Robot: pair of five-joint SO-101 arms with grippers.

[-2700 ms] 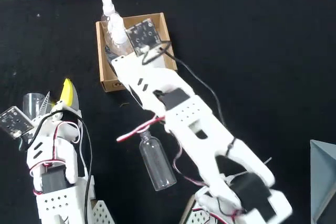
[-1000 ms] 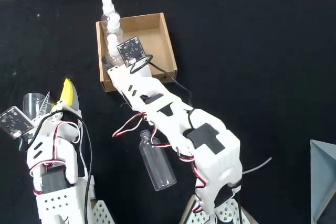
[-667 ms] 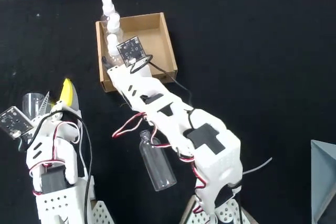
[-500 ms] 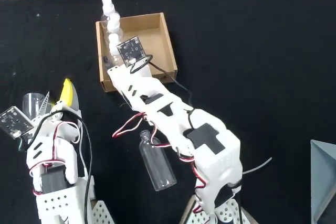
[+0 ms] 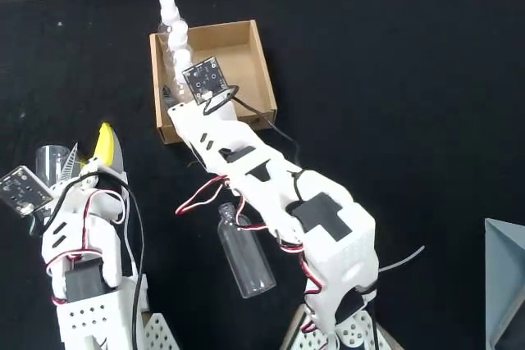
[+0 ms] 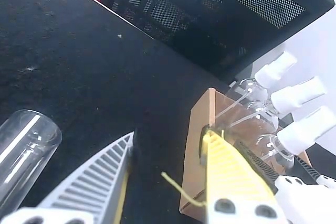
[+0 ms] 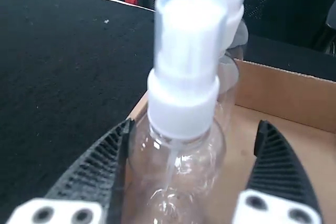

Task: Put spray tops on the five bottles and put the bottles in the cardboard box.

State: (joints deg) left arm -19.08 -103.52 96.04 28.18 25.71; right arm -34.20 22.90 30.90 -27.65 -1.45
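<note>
The cardboard box (image 5: 246, 55) holds three clear bottles with white spray tops in a row along its left wall: (image 5: 168, 7), (image 5: 178, 35), (image 5: 182, 63). My right arm (image 5: 246, 161) stretches to the box. In the right wrist view my right gripper (image 7: 194, 124) is open around the nearest capped bottle (image 7: 178, 182), with a gap on one side. A topless bottle (image 5: 244, 252) lies on the table beside that arm. My left gripper (image 5: 89, 143) stands open and holds nothing, right beside another topless bottle (image 5: 51, 161), whose base lies just outside the grey finger (image 6: 100, 177).
The table is covered in black cloth. A grey-blue object (image 5: 504, 284) sits at the right edge. The right half of the box floor (image 5: 238, 63) is bare. From the left wrist view the box (image 6: 194, 145) and its capped bottles (image 6: 304, 90) lie ahead.
Since 2.7 s ago my right arm has lowered and set the capped bottle down in the box's left row. Over the last second both arms have stayed almost still.
</note>
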